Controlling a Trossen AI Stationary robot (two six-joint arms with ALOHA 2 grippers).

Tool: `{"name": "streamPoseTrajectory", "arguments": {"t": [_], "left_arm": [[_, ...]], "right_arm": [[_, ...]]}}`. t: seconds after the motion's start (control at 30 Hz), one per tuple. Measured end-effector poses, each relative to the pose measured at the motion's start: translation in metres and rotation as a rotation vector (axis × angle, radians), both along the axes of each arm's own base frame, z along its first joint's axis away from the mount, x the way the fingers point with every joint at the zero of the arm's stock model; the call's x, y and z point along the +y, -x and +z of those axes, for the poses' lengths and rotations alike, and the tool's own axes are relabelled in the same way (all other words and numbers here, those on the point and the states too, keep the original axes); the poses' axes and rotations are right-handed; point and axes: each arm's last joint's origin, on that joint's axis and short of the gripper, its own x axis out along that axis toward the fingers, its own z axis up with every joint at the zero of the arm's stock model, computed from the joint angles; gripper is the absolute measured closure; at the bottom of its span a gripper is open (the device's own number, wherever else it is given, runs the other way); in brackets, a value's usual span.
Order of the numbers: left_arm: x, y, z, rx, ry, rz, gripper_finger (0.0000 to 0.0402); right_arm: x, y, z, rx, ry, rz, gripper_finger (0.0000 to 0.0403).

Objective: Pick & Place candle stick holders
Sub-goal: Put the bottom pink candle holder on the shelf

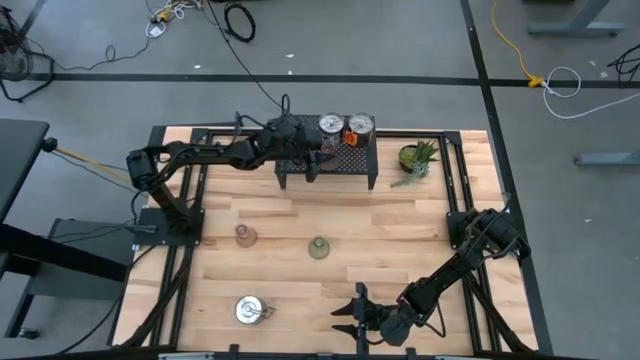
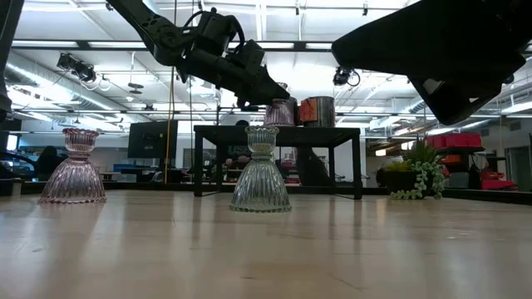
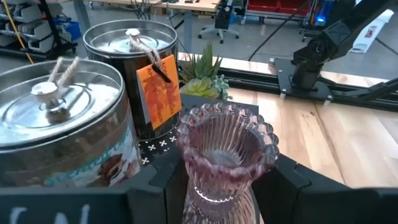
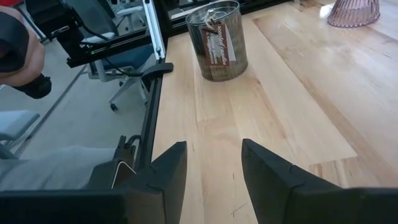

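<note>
On the black mesh rack (image 1: 345, 168) at the far middle stand two silver candle tins; the farther one bears an orange tag (image 3: 161, 93). My left gripper (image 3: 227, 171) reaches over the rack and is shut on a pink glass holder (image 3: 224, 143) beside them. Another pink holder (image 1: 245, 235) and an olive-green one (image 1: 318, 247) stand on their flared feet mid-table. A third silver tin (image 1: 250, 308) sits near the front left. My right gripper (image 4: 214, 168) hovers open near the front edge, with nothing between its fingers. My left gripper has the pink glass holder's ribbed waist (image 3: 194, 186), below the beaded cup, between its two fingers, one on each side. The fingers come nearly level from the table's left. The holder is upright with its foot (image 2: 280, 122) down at the rack's top.
A spiky green potted plant (image 1: 417, 160) stands to the right of the rack. Black frame rails (image 4: 152, 74) run along the table's sides. Bare wood lies between the rack and the two glass holders mid-table.
</note>
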Motion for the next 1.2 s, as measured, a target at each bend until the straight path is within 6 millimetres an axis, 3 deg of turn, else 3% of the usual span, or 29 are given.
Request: {"name": "streamPoseTrajectory", "arguments": {"t": [0.23, 0.6, 1.2], "left_arm": [[0.001, 0.0001, 0.0006, -0.003, -0.01, 0.033, 0.0259], [0.0033, 0.0004, 0.0019, -0.021, 0.013, 0.124, 0.0192], [0.0015, -0.0018, 0.0096, -0.099, -0.004, 0.066, 0.0184]], "right_arm": [[0.0, 0.0, -0.0001, 0.001, 0.0, 0.002, 0.025], [0.0, 0.0, -0.0001, 0.002, 0.0, 0.002, 0.025], [-0.0002, 0.0002, -0.0007, 0.006, 0.005, 0.001, 0.025]]}}
